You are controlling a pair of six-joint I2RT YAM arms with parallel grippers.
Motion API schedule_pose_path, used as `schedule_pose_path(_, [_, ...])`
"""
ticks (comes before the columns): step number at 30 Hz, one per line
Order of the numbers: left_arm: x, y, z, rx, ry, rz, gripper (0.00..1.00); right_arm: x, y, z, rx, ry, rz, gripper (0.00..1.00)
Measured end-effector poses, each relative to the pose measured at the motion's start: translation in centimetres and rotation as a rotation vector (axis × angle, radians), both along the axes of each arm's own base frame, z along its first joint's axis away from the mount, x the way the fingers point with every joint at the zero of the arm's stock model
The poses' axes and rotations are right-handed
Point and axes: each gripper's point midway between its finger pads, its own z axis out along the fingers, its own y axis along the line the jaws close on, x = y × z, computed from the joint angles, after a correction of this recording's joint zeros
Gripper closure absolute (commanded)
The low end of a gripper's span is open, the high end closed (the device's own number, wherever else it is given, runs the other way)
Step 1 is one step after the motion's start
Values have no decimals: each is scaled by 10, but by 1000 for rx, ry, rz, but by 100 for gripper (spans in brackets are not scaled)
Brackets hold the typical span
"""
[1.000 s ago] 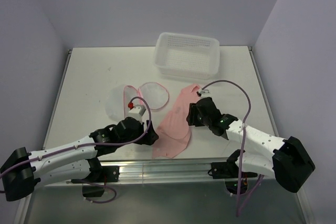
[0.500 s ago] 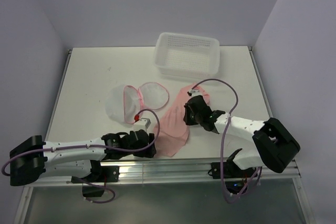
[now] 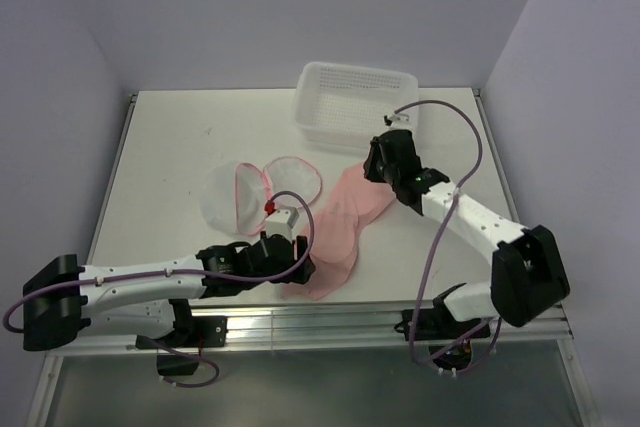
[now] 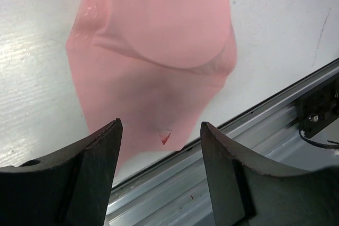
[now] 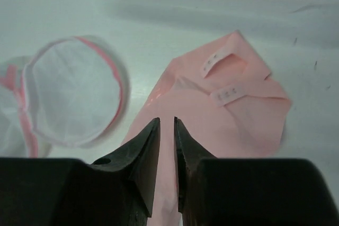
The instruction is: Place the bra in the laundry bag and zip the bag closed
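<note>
The light-pink bra lies stretched from the table's front edge toward the white basket. It also shows in the left wrist view and the right wrist view. My right gripper is nearly shut and empty, above the bra's far end, close to the basket. My left gripper is open and empty, low over the bra's near end by the front rail. The laundry bag, white mesh with a pink zipper rim, lies open in two halves left of the bra.
A white perforated basket stands at the back right, just behind my right gripper. The metal front rail runs right beside the bra's near end. The right arm's cable loops above the table.
My right gripper has moved back toward the basket. My left gripper has shifted right along the front edge to the bra's near end.
</note>
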Motion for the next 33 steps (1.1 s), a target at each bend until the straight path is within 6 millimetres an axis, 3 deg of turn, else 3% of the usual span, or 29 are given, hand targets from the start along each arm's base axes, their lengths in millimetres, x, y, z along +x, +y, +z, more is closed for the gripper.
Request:
schedule_pose_path(2, [5, -2, 3, -10, -19, 4, 34, 18, -7, -7, -27, 19, -40, 71])
schedule_pose_path(6, [26, 2, 7, -34, -51, 42, 34, 41, -29, -52, -94, 144, -112, 64])
schedule_pose_path(8, [38, 6, 9, -39, -66, 64, 34, 47, -41, -78, -124, 213, -144, 58])
schedule_pose_path(11, [46, 5, 13, -49, -90, 66, 33, 47, -49, -100, -156, 275, -165, 52])
schedule_pose_path(18, [54, 5, 13, -58, -106, 55, 34, 52, -45, -107, -153, 294, -164, 50])
schedule_pose_path(22, [56, 10, -1, -38, -86, 51, 34, 54, -45, -109, -151, 293, -167, 48])
schedule_pose_path(28, [56, 8, -8, -23, -72, 41, 34, 54, -46, -130, -165, 332, -170, 66])
schedule_pose_path(32, [47, 17, -11, -16, -51, 39, 34, 67, -41, -122, -147, 310, -167, 80])
schedule_pose_path(33, [43, 22, -13, -15, -37, 40, 33, 71, -39, -119, -140, 304, -164, 88])
